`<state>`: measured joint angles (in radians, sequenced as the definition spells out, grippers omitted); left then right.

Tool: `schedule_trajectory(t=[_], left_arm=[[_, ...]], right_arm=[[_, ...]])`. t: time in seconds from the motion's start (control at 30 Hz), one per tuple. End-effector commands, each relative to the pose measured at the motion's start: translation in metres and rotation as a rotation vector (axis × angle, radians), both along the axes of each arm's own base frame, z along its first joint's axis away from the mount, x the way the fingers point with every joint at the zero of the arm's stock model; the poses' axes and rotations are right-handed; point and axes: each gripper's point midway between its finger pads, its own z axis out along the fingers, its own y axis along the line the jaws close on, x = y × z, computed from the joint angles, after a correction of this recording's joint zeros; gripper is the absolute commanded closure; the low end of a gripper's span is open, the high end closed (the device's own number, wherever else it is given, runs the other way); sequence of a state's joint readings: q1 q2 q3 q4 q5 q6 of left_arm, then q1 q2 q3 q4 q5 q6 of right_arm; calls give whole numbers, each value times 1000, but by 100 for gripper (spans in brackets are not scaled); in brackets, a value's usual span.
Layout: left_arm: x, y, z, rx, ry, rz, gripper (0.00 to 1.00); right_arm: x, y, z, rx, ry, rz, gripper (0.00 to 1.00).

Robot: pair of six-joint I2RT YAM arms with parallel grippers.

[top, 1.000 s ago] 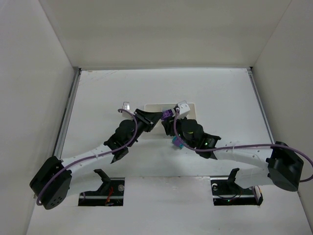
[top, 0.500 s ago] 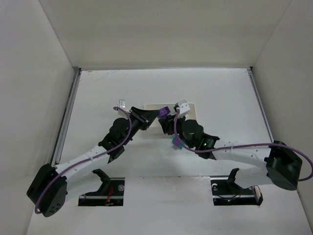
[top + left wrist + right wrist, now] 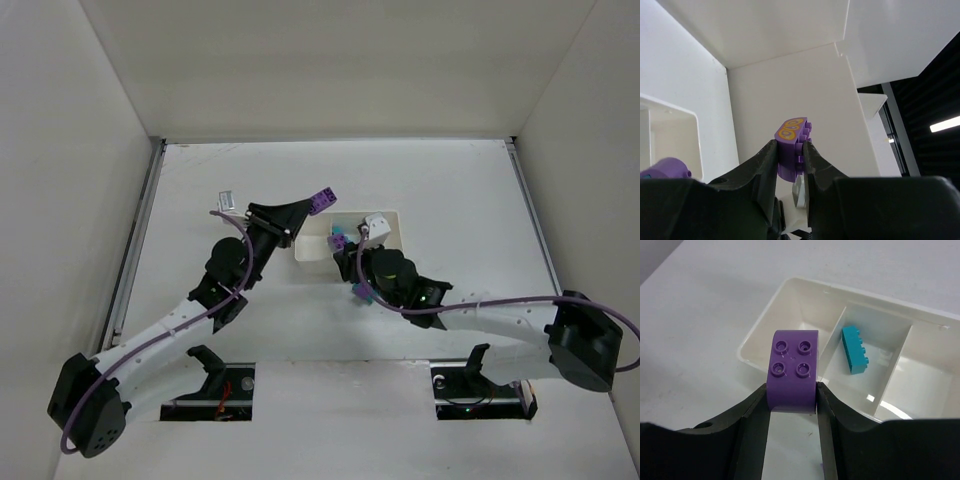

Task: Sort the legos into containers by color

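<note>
My left gripper [image 3: 320,202] is shut on a purple brick [image 3: 322,199] and holds it in the air just beyond the tray's far left corner. In the left wrist view this brick [image 3: 791,150] has yellow printed marks and sits between the fingertips. My right gripper [image 3: 339,243] is shut on a rounded purple brick [image 3: 792,371] with four studs, at the near rim of the white three-compartment tray [image 3: 756,338]. A cyan brick [image 3: 855,350] lies in the middle compartment. The tray [image 3: 392,218] is partly hidden by the right arm in the top view.
A small purple and cyan piece [image 3: 362,292] shows beside the right forearm; I cannot tell whether it lies on the table. White walls enclose the table on three sides. The tray's two outer compartments [image 3: 920,370] look empty.
My left gripper has pulled away from the right gripper, up and towards the far left, carrying its purple brick. The right gripper has hardly moved. More of the tray shows.
</note>
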<state>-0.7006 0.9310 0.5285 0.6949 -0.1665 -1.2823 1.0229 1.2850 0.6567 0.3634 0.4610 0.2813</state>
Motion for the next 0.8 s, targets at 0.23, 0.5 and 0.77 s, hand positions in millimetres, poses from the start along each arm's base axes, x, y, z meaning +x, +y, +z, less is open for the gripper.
schedule_trajectory(t=[0.23,0.5,0.77], left_arm=[[21,26,-62,293,41,136,91],[31,13,-99,620,63,129,91],[48,10,-127,957,69,155,90]], right_arm=[[6,-32,37,122,-40,-63,68],[23,-60,28,204,7,-167,67],[24,-53,21,201,34,-142,66]])
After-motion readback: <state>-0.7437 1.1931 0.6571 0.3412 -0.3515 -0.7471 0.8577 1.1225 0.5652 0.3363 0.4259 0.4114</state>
